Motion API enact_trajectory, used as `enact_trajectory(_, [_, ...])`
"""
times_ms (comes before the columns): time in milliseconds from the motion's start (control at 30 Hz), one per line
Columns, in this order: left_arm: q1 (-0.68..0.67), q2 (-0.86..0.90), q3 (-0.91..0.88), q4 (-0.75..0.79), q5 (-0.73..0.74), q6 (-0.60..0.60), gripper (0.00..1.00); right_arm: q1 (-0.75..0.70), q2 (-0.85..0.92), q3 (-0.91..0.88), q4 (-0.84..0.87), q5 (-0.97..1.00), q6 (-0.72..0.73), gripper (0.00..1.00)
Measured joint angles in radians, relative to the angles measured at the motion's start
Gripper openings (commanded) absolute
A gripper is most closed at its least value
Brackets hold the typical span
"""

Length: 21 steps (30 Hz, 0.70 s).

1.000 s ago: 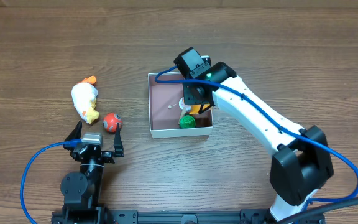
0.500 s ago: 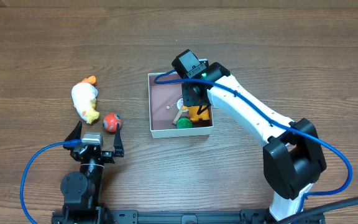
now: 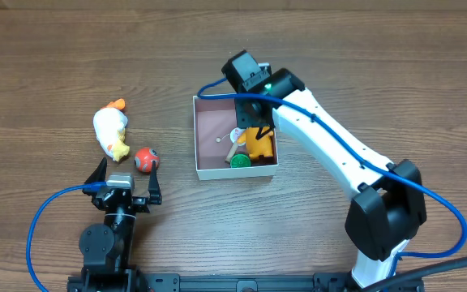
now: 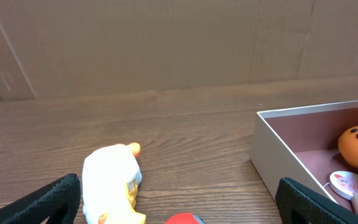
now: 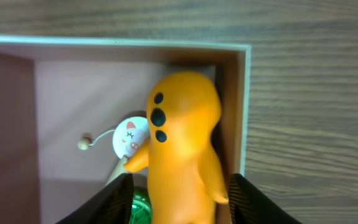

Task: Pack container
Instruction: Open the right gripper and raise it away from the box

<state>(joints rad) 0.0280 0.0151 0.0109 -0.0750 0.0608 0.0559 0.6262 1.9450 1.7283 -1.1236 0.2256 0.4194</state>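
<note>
While the right hand (image 5: 179,199) hangs over the container (image 3: 217,172) on the bench (image 3: 55,65), it is spread around the orange toy (image 5: 182,143) lying inside. The left hand (image 3: 128,172) gapes wide near the red ball (image 3: 145,159).

Right wrist view: right hand (image 5: 182,202) fingers cut off by bottom edge; contact with orange toy (image 5: 185,143) not discernible. Its lower end and most of green toy (image 5: 140,208) out of frame.
Overhead: right arm (image 3: 323,146) hides that hand and container (image 3: 209,130) far-right corner.
Left wrist view: red ball (image 4: 182,219), white plush (image 4: 110,183) clipped at bottom; container clipped at right.
</note>
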Motion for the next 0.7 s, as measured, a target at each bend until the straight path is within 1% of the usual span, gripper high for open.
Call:
enact_trajectory(100, [0.0, 0.0, 0.0, 0.0, 0.0, 0.0, 1.0, -0.013, -0.031, 0.036, -0.035, 0.007, -0.002, 0.73])
enact_trajectory(133, [0.0, 0.0, 0.0, 0.0, 0.0, 0.0, 1.0, -0.026, -0.045, 0.045, -0.049, 0.009, -0.002, 0.79])
enact_trajectory(200, [0.0, 0.0, 0.0, 0.0, 0.0, 0.0, 1.0, -0.06, -0.069, 0.057, -0.076, 0.011, -0.005, 0.96])
enact_trajectory(233, [0.0, 0.0, 0.0, 0.0, 0.0, 0.0, 1.0, -0.087, -0.082, 0.059, -0.091, 0.011, -0.004, 1.0])
enact_trajectory(500, [0.0, 0.0, 0.0, 0.0, 0.0, 0.0, 1.0, -0.326, -0.111, 0.063, -0.219, 0.02, -0.016, 1.0])
enact_trajectory(700, [0.0, 0.0, 0.0, 0.0, 0.0, 0.0, 1.0, -0.42, -0.111, 0.063, -0.252, 0.022, -0.021, 1.0])
